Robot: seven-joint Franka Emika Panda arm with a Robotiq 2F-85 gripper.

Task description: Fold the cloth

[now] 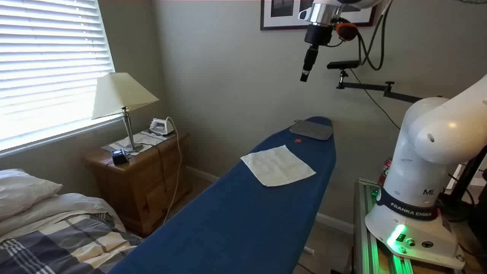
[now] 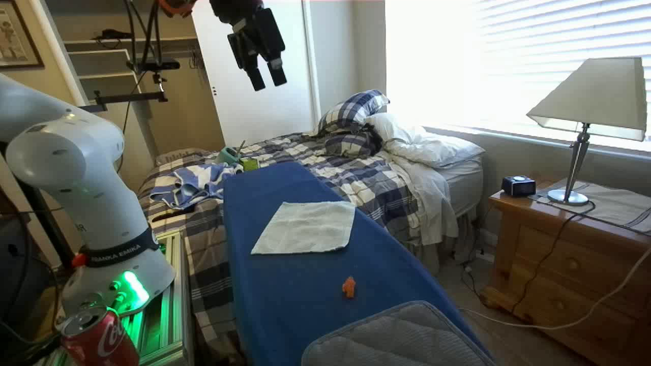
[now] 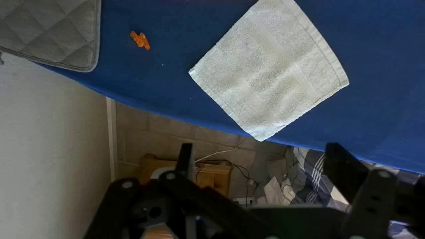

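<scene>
1. Above the ironing board (image 1: 224,232), well clear of it: gripper (image 2: 268,80), fingers spread apart, nothing between them.
2. Cloth (image 3: 270,71) lies below the gripper, apart from it, flat on the board; nearly square, so no useful long axis.
3. Wrist view: its nearest corner, at the board edge facing the nightstand (image 1: 140,186), lines up with the middle of the finger gap.
4. Next move probably calls for a descent onto that corner; sideways offset hard to judge from this height.
</scene>
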